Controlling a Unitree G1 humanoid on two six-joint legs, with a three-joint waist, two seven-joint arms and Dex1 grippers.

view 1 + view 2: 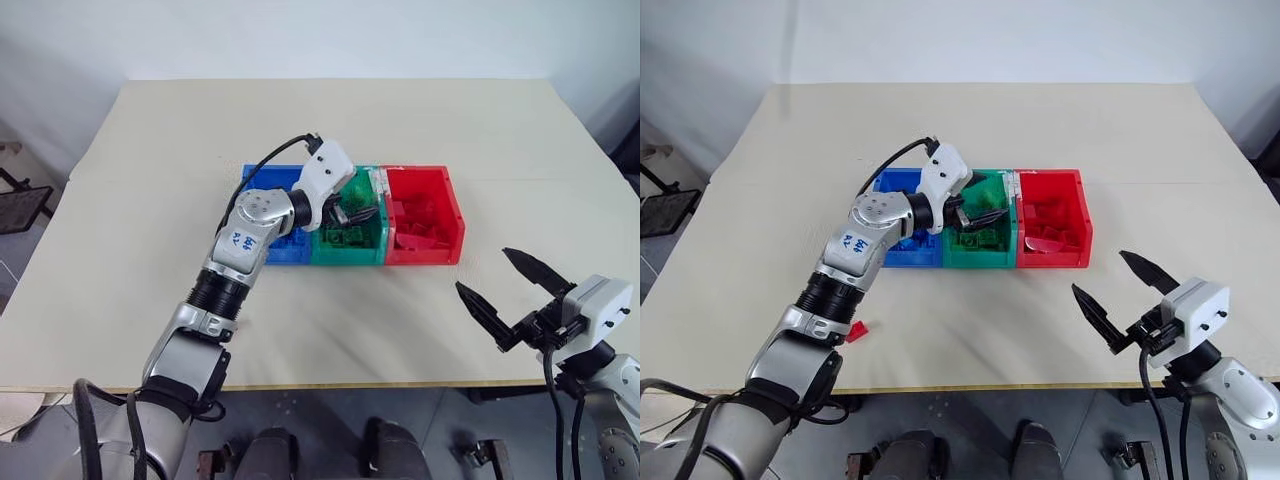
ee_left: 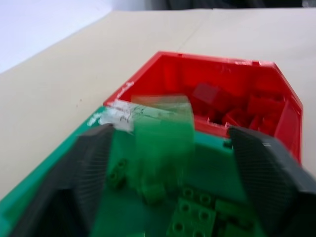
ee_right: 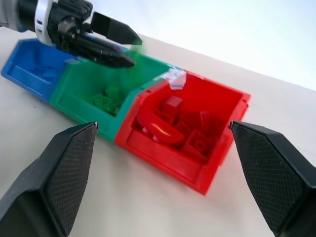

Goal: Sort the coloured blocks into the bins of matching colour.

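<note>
Over the green bin | left end effector spread apart, green brick seen dropping for colour match | right end effector held apart, empty, above worktop

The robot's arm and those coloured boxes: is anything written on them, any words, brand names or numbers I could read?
Blue marking on the left arm's grey forearm casing: too small and blurred to read.
White tape on the green bin: faint scribbles, not readable as words.
Blue bin, red bin, table: no text visible.
</note>
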